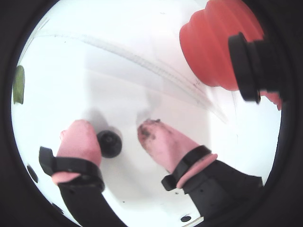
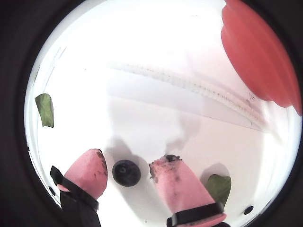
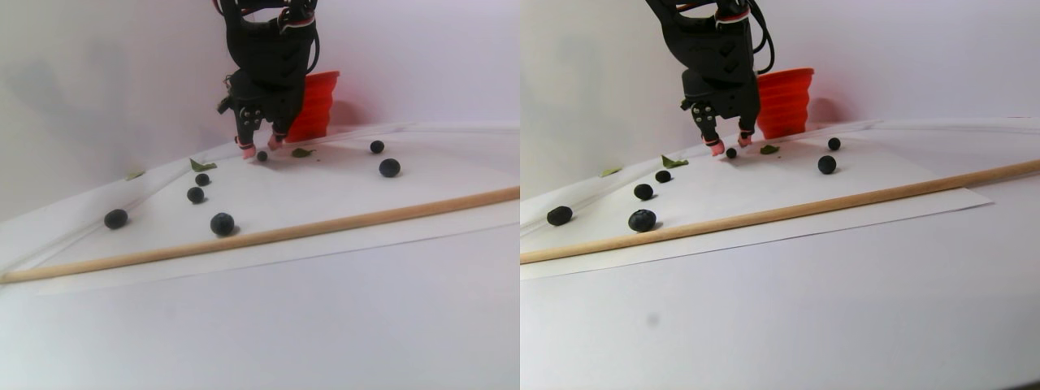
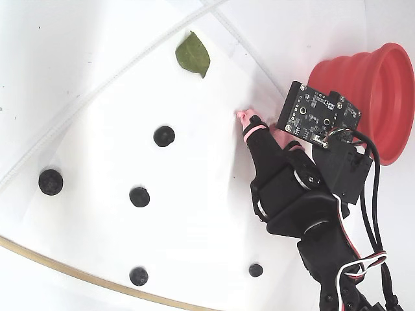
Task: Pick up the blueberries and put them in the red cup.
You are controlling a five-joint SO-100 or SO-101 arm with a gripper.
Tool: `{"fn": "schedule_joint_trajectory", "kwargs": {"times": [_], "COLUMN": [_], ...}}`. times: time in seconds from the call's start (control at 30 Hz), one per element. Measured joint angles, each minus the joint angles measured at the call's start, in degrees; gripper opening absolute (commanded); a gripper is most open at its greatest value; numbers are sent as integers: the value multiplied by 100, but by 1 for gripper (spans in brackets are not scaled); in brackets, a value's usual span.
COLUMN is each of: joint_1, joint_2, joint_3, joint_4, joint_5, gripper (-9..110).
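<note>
I see my pink-tipped black tool (image 2: 127, 171) spread wide around one small dark round blueberry (image 2: 126, 172) resting on the white paper sheet (image 2: 156, 118), the red ribbed silicone cup (image 2: 261, 56) nearby.

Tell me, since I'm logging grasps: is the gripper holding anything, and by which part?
Nothing held: the gripper is open, a blueberry lying between its fingertips.

The red cup (image 4: 382, 84) looks like matt, ribbed silicone. The gripper (image 2: 128, 172) has black plastic jaws with soft pink fingertip covers (image 2: 177, 184), smudged dark. A blueberry (image 2: 126, 172) shows a dull, smooth skin. White matt paper sheet (image 4: 194, 214); bare wooden rod (image 3: 325, 223).
</note>
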Motion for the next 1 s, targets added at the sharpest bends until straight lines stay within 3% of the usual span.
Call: {"fn": "schedule_joint_trajectory", "kwargs": {"times": [1.0], "joint_1": [0], "joint_2": [-264], "joint_3": [0], "joint_4": [-167], "joint_5": [-132], "gripper": [11]}}
